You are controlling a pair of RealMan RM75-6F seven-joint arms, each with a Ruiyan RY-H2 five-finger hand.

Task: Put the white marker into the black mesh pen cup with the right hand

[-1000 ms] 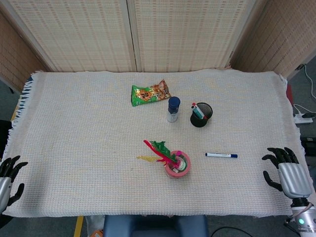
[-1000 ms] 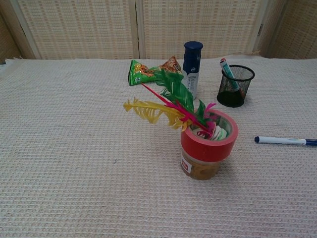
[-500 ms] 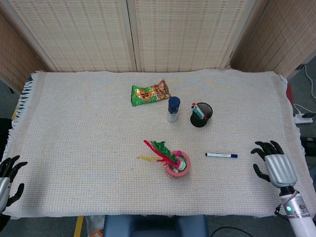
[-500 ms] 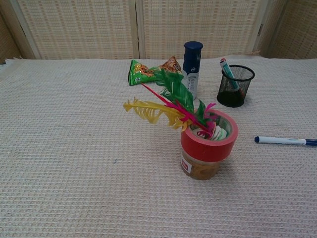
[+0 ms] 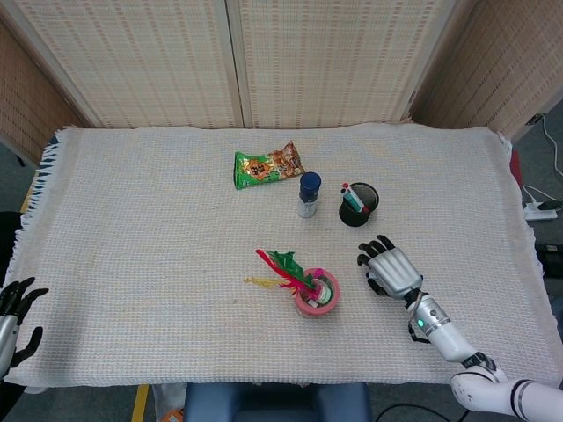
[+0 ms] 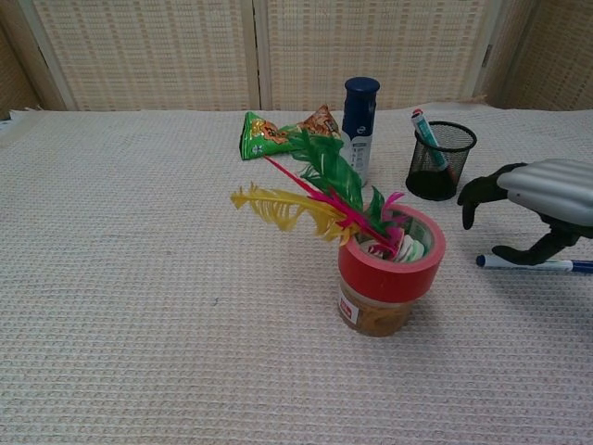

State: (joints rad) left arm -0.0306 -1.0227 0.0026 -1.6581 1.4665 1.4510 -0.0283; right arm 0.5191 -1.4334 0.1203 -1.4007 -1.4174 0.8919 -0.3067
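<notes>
Hovering over the white marker [image 6: 528, 264], your right hand [image 5: 391, 268] sits palm down with its fingers spread and curved downward, holding nothing; in the chest view the thumb tip comes down just beside the marker's near end, though you cannot tell whether it touches. The marker lies flat on the woven table cloth [image 5: 158, 264], its dark cap away from the red tape roll [image 6: 392, 264]; in the head view your hand hides it completely. The black mesh pen cup [image 5: 360, 203] stands upright, behind the hand and near it, with a green-and-red pen [image 6: 428, 137] already leaning inside. Just left of the cup stands a blue-capped bottle [image 5: 309, 193], and behind that a green snack packet [image 5: 266, 166] lies flat. The tape roll sits on a small jar, left of your hand, with coloured feathers [image 6: 306, 190] sticking out of it toward the left. Your left hand [image 5: 16, 312] hovers at the near left edge of the table, fingers apart and empty.
</notes>
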